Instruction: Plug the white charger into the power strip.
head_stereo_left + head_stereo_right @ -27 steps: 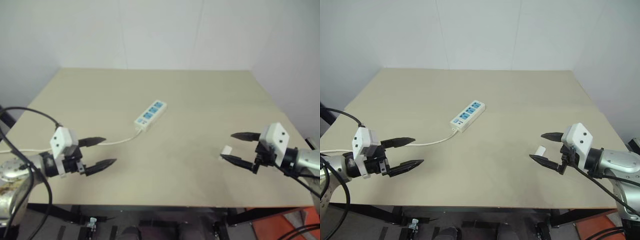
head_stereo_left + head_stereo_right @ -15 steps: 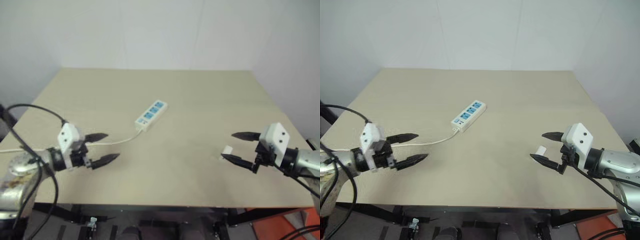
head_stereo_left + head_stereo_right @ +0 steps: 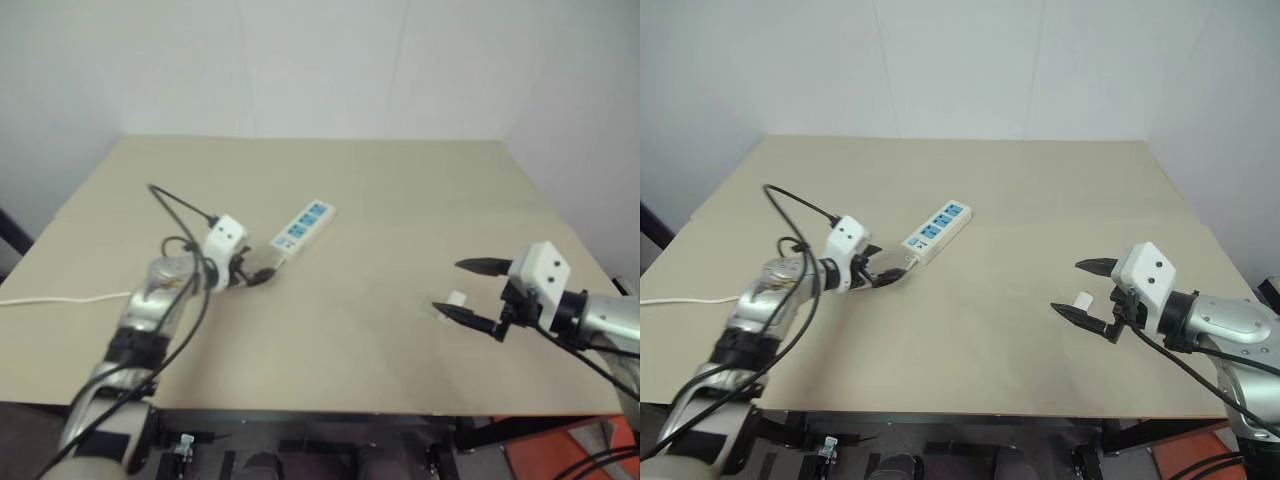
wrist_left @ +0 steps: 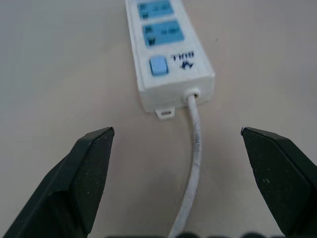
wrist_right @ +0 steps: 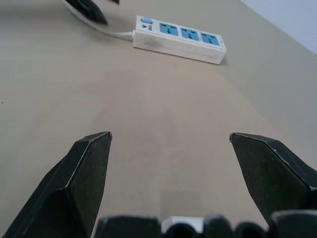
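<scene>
The left hand (image 3: 883,272) reaches low over the desk (image 3: 1020,200), released, its 2 fingers spread either side of the cord (image 4: 194,163) at the switch end of the power strip (image 3: 936,232). The right hand (image 3: 1082,290) hovers level and released, straddling the white charger (image 3: 1081,300), which lies on the desk well apart from the strip.

power strip (image 3: 936,231) white, three blue socket faces, light-blue switch, thin white cord (image 4: 194,163); charger (image 3: 1083,300) white; table (image 3: 1020,200) plain beige; both grippers' fingers (image 5: 81,178) black, wrist camera housings (image 3: 1143,268) white; wall (image 3: 960,60) white
</scene>
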Controlling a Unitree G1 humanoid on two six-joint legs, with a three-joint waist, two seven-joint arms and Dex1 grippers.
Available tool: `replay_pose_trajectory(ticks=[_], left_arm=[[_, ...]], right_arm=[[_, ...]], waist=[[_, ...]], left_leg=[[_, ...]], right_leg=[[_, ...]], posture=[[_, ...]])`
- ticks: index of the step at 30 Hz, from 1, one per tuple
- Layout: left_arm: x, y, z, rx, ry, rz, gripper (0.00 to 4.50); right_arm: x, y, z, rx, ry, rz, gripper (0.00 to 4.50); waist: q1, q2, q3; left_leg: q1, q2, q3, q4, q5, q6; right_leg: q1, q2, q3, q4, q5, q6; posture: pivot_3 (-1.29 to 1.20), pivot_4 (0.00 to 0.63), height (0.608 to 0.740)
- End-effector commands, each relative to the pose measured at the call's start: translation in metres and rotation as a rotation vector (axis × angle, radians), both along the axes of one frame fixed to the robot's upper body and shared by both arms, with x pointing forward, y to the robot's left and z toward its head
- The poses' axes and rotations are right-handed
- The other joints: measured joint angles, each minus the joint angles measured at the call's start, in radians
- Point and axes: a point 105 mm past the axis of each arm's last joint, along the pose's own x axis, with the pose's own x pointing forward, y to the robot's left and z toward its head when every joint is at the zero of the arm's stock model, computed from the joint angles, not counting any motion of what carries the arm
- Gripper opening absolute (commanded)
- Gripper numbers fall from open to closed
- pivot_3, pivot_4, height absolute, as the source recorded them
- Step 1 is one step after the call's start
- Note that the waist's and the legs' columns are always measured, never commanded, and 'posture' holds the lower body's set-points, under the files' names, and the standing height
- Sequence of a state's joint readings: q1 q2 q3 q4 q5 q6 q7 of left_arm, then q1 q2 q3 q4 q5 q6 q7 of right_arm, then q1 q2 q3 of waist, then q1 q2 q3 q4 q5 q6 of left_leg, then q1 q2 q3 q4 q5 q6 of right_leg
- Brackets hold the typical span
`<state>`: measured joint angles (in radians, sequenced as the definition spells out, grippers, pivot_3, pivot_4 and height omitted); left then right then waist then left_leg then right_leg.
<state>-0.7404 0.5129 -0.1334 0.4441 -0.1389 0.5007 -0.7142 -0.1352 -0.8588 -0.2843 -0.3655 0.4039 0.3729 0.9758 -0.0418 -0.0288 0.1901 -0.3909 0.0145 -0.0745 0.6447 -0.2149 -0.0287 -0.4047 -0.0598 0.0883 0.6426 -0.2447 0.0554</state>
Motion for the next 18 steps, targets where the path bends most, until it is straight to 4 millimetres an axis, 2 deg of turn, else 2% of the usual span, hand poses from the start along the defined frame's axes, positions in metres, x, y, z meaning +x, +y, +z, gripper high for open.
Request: replay_pose_trajectory(ticks=[1,5,7,13,15,18], left_arm=[[0.009,-0.005,-0.011,-0.003,0.022,0.011,3.84],[0.013,-0.009,-0.03,0.043,0.054,0.015,2.66],[0.015,-0.009,-0.031,0.036,0.05,0.02,1.98],[0.014,-0.014,-0.028,0.007,0.029,-0.011,0.11],[0.011,-0.017,-0.023,-0.004,-0.009,-0.053,0.02],[-0.007,-0.021,-0.015,-0.019,-0.058,-0.209,0.02]], right_arm=[[-0.004,0.004,0.013,-0.007,-0.071,0.01,4.5],[-0.005,0.003,0.013,-0.01,-0.072,0.001,4.5],[-0.005,0.002,0.014,-0.011,-0.074,-0.003,4.5],[-0.006,0.001,0.014,-0.016,-0.078,-0.003,4.5],[-0.003,0.0,0.015,-0.026,-0.094,-0.018,4.5],[-0.002,-0.002,0.016,-0.031,-0.099,-0.027,4.5]], waist=[[0.0,0.0,0.0],[0.005,0.0,-0.001],[0.006,0.0,-0.001],[0.004,0.0,-0.004],[0.003,0.0,-0.004],[-0.001,0.0,-0.004]], left_leg=[[0.0,0.0,0.0,0.0,0.0,0.0],[0.002,0.0,0.0,0.0,0.0,0.0],[0.003,0.0,0.0,0.001,0.0,0.0],[0.003,0.0,0.0,0.001,0.0,0.0],[0.003,0.0,0.0,0.001,0.0,0.0],[0.002,0.0,0.0,0.001,0.0,0.0]], right_leg=[[0.0,0.0,0.0,0.0,0.0,0.0],[0.002,0.0,0.0,0.001,-0.001,0.001],[0.003,0.0,0.0,0.001,-0.003,0.006],[0.003,0.0,0.0,0.001,-0.003,0.006],[0.003,0.0,0.0,0.001,-0.003,0.006],[0.002,0.0,0.001,0.001,-0.002,0.004]], posture=[[0.0,0.15,0.74],[0.0,0.15,0.74],[0.0,0.15,0.74],[0.0,0.15,0.74],[0.0,0.15,0.74],[0.0,0.15,0.74]])
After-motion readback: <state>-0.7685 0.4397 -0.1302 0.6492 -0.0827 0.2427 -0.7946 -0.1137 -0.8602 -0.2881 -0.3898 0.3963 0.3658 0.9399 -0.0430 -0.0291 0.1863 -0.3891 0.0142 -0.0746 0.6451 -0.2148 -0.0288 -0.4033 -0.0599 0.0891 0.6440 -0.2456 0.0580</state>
